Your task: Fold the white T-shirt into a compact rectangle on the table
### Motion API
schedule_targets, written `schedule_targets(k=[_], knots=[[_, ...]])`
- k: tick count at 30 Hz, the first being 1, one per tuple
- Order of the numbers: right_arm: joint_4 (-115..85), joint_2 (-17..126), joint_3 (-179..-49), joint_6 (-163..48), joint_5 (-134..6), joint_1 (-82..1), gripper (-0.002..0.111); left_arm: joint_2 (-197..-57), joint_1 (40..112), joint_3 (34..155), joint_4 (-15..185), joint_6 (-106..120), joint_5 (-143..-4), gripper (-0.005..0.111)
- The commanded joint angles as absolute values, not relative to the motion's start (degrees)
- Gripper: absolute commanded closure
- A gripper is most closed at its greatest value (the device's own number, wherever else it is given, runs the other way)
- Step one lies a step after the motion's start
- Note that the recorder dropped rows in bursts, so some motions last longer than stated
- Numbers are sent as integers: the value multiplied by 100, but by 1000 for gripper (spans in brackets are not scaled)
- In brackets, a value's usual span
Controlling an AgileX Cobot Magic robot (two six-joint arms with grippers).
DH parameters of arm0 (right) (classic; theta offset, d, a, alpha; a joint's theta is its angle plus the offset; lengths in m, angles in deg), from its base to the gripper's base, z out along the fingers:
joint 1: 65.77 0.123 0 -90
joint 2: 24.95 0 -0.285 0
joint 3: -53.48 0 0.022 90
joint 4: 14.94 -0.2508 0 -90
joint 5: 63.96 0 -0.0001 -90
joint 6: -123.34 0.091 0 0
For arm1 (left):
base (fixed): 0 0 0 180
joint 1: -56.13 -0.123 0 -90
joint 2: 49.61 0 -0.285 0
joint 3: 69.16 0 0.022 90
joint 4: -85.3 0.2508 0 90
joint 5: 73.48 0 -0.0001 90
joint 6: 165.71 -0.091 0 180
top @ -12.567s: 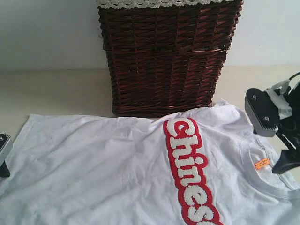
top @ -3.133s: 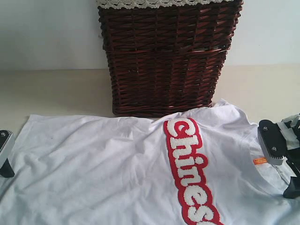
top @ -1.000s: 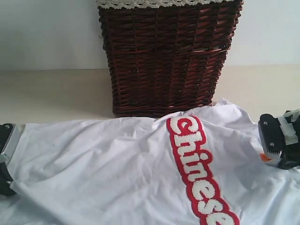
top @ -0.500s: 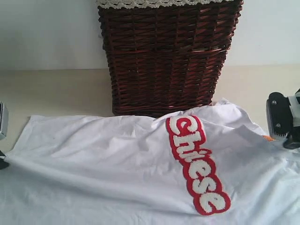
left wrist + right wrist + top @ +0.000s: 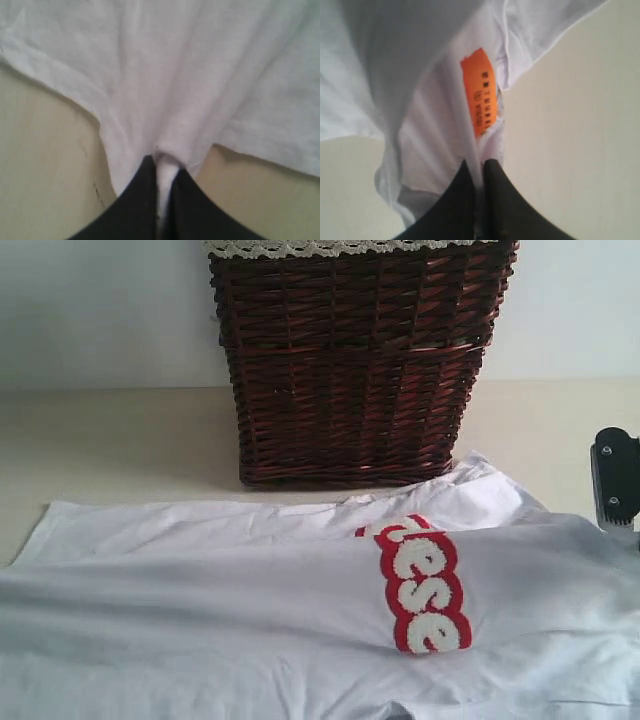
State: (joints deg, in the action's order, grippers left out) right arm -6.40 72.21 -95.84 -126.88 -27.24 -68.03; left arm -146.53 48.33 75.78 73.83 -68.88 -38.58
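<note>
Left wrist: left gripper (image 5: 164,170) has its black fingers together, clamped on a pinch of the white T-shirt (image 5: 180,75). Cloth fans out from the pinch toward the top of frame. Bare table (image 5: 45,180) shows lower left and lower right.

Right wrist: right gripper (image 5: 478,172) is closed on shirt fabric at the neck, just beside the orange neck tag (image 5: 482,92) at centre frame. Table fills the right side.

Exterior: the shirt spans the lower half of frame, doubled over. The upper layer cuts across the red-outlined letters (image 5: 422,590), so only "ese" reads. A single-layer strip shows beyond it, toward the dark wicker basket (image 5: 360,370) at upper centre. The right gripper's body sits at the right edge; the left one is out of frame.

Step, as I read it: first lengthwise fold, mid-carry, both ends pinched. The next move needs both arms travelling together with even tension. They should keep both grips shut and lift the shirt up off the table.

Surface is matte beige, flat and bare on both sides of the basket. A plain pale wall (image 5: 100,310) stands behind.
</note>
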Motion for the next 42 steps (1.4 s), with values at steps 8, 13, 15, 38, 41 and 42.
schedule_targets(k=[8, 13, 15, 38, 41, 42], knots=[[-191, 6455, -9623, -12452, -3766, -6839, 108, -14383, 4808, 7937, 9365, -5982, -4474, 107], [-1494, 6439, -9623, -13208, -3765, -6839, 108, -14383, 4818, 8286, 9214, -6022, -4775, 107], [-2237, 6478, -9623, -13900, -3462, -6839, 108, -14383, 4839, 8340, 8863, -6094, -4802, 107], [-3907, 5335, -10179, -14482, -2232, -6839, 108, -12409, 5382, 8693, 7110, -6351, -4690, 107], [-3907, 5163, -10314, -14307, -2326, -6839, 108, -12117, 5382, 8693, 7110, -6351, -4703, 107], [-3884, 5106, -10342, -14216, -2390, -6839, 108, -12017, 5382, 8693, 7110, -6351, -4710, 107]])
